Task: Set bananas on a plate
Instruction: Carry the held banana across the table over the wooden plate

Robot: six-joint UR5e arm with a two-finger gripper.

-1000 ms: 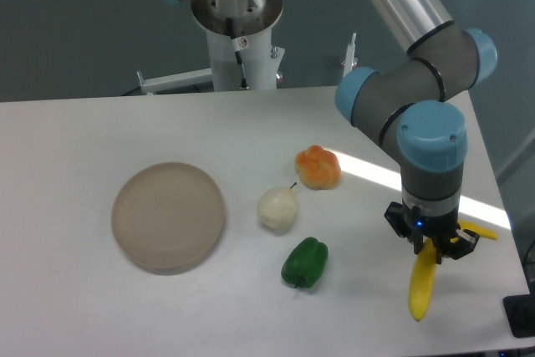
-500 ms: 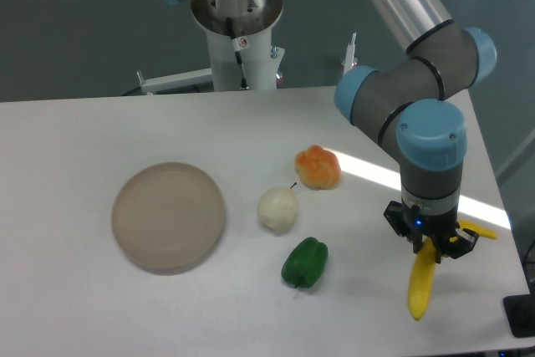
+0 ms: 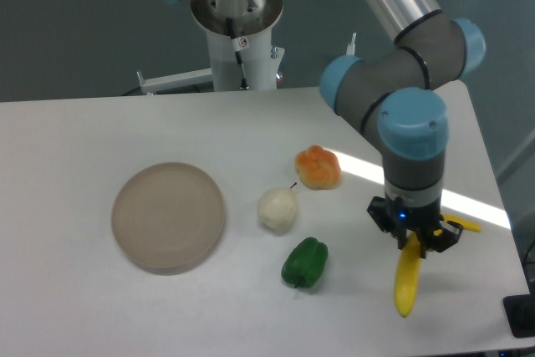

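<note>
Plate (image 3: 169,216) bare on table (image 3: 84,131), fingers (image 3: 411,242) pinching banana (image 3: 407,280) well right of it

A white table (image 3: 100,131) fills most of the scene, its far edge running left to right. Beyond it lies dark grey-blue floor. A bright band of light (image 3: 368,171) crosses the table's right side. At the near right corner sits a black object (image 3: 520,315).

Tool (image 3: 412,244) downward, clamped shut
</note>
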